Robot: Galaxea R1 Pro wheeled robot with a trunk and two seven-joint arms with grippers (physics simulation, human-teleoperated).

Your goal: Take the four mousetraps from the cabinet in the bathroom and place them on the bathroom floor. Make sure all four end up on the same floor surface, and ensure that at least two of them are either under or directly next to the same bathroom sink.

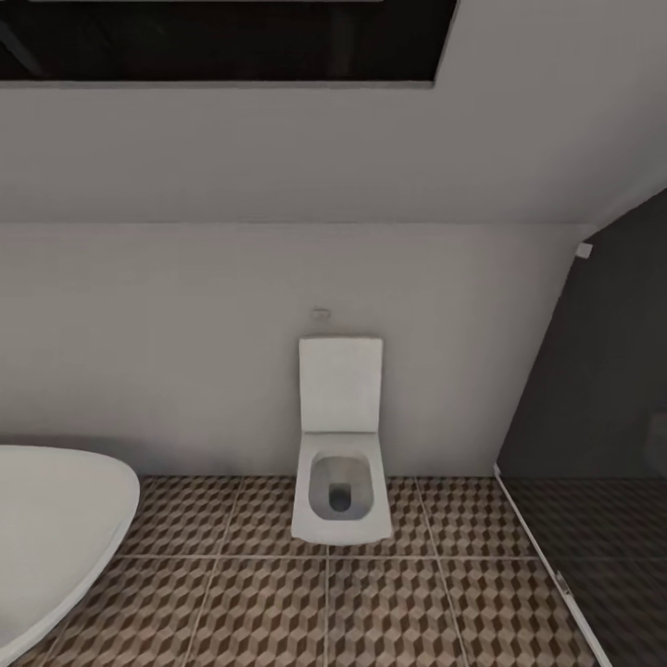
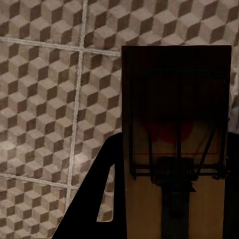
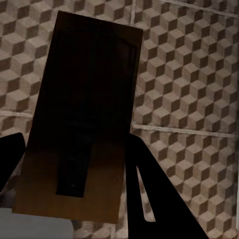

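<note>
A mousetrap (image 2: 177, 144) sits between the fingers of the left gripper (image 2: 169, 199), held above the bathroom floor (image 2: 50, 99). Its tan wooden board faces the left wrist camera, with the dark wire bar and a red mark visible on it. One dark finger (image 2: 92, 199) of this gripper shows at the side of the board, touching it, so the left gripper is clamped on this trap.

A second mousetrap (image 3: 82, 124) is in the right gripper (image 3: 74, 199), also over the cube-pattern tiles. It is tilted and mostly in shadow. A dark finger (image 3: 149, 194) stands against each side of its board, so this gripper is closed on it too.

In the head view, a white toilet (image 1: 340, 463) stands on the tiled floor against the pale wall (image 1: 167, 352). The rim of a white bathtub (image 1: 56, 528) is to the left of the toilet, and a dark glass panel (image 1: 593, 417) is to the right of it.
</note>
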